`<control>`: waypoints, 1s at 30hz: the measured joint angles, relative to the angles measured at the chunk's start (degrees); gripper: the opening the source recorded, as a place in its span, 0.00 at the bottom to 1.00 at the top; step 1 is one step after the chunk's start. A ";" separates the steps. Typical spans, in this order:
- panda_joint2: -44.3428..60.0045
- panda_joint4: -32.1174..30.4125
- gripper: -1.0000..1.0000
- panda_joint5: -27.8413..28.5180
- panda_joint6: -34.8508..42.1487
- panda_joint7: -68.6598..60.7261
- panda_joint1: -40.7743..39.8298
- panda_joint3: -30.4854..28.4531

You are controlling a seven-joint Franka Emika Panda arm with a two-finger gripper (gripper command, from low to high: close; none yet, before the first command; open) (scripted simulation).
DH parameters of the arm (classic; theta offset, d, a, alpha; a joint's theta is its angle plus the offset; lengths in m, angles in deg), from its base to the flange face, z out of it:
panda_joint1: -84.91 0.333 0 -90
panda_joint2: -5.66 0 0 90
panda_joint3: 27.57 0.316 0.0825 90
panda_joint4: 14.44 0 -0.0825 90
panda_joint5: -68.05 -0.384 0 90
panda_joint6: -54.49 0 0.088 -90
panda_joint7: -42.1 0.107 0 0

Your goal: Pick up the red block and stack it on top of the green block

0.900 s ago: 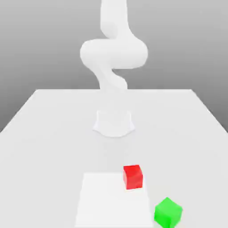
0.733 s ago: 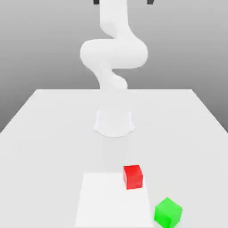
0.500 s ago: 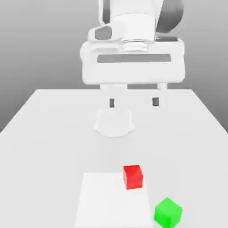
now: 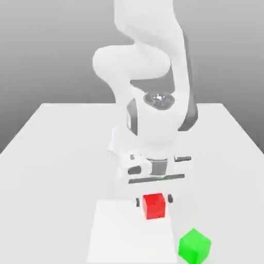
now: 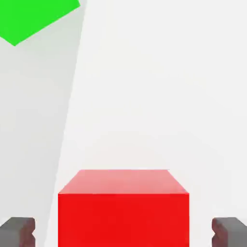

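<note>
Gripper: hanging low over the red block, fingers standing open on both sides, gaps showing, holding nothing.
Red block: sitting on the white table.
Green block: sitting near it, apart.

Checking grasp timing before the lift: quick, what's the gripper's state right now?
Gripper: open, its fingers straddling the red block with gaps on both sides; holding nothing yet.
</note>
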 joint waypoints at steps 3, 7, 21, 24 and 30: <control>0.00 0.00 0.00 0.13 0.00 0.13 -0.04 0.02; -2.93 -0.43 0.00 -0.58 2.50 -0.39 -0.47 0.65; -10.03 7.99 0.00 -4.71 18.27 -22.07 2.60 1.43; -8.22 11.77 0.00 -4.38 20.28 -28.83 2.85 2.16; -4.71 19.33 0.00 -2.55 24.30 -41.50 3.04 3.82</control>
